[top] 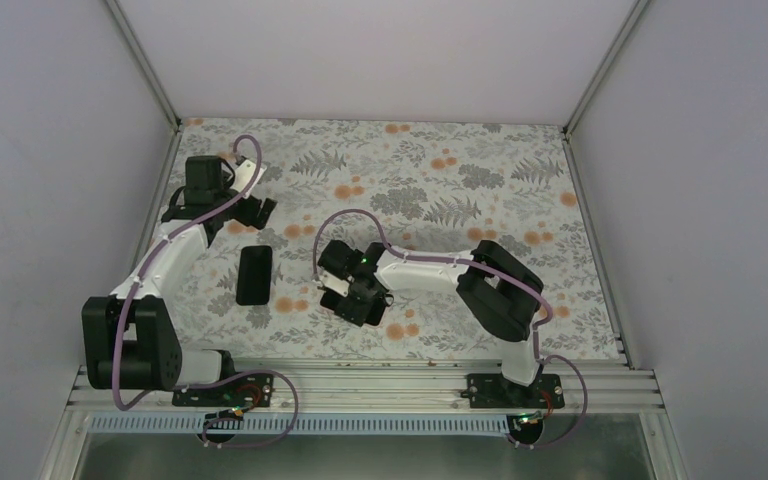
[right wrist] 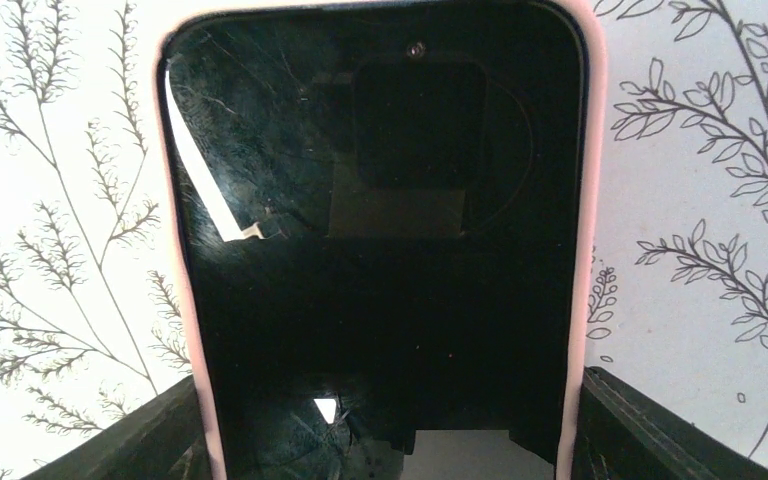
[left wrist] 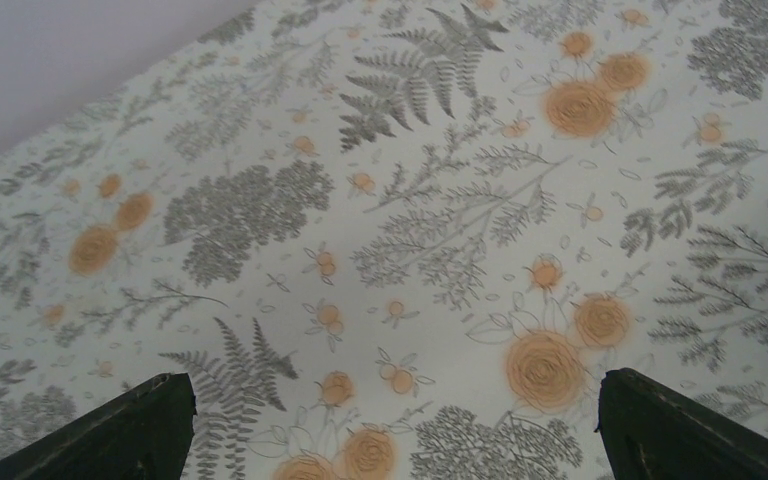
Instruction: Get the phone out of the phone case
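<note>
A phone (right wrist: 380,260) with a dark screen and a thin pink rim fills the right wrist view. My right gripper (right wrist: 385,425) is shut on it, one finger (right wrist: 145,435) against each long pink edge. From above, the right gripper (top: 357,297) holds this dark slab low over the floral table, near the middle. A flat black rounded rectangle (top: 254,274) lies on the table to its left; I cannot tell whether it is a case or a phone. My left gripper (top: 253,211) hangs open just beyond that rectangle, and in its wrist view the left gripper (left wrist: 390,430) has only tablecloth between its fingers.
The floral tablecloth (top: 440,180) covers the whole work surface. White walls with metal corner posts (top: 145,60) close the back and sides. The aluminium rail (top: 360,385) carrying both arm bases runs along the near edge.
</note>
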`<state>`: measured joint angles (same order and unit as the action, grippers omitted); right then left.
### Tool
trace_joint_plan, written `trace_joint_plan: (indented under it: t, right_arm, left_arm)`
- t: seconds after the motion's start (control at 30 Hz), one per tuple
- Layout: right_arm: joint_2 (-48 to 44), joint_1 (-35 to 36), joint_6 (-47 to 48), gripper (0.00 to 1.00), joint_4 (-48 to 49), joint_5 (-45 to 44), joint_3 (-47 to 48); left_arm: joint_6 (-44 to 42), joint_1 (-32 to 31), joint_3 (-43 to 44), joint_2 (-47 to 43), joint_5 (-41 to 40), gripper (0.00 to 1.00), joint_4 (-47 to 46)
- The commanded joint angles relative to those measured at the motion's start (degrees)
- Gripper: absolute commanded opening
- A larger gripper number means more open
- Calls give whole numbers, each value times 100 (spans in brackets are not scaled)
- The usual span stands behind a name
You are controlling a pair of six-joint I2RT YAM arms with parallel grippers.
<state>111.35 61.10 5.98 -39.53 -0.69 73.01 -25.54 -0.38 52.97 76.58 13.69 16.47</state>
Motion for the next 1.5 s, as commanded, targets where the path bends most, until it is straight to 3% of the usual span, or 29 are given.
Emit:
trace_joint_plan:
  t: [0.0,0.23,0.6,0.9,1.47]
  right_arm:
    - [-19,-10,5,63,152,-597,-119]
    - [-240,-63,65,64,122,-1002,118]
    - [-626,-419,218,64,15,-1274,561]
    - [-472,-506,257,65,18,-1350,1036]
    - [-372,-643,400,65,243,-1573,1428]
  left_arm:
    - [-136,12,306,75,573,100,498]
    - [-304,-85,1282,931,2544,100,1883]
    - [-553,-175,1874,2296,4233,100,2850]
    - [-557,-643,2412,3014,4329,100,3182]
    - [-1411,-715,2964,3735,5222,98,4506]
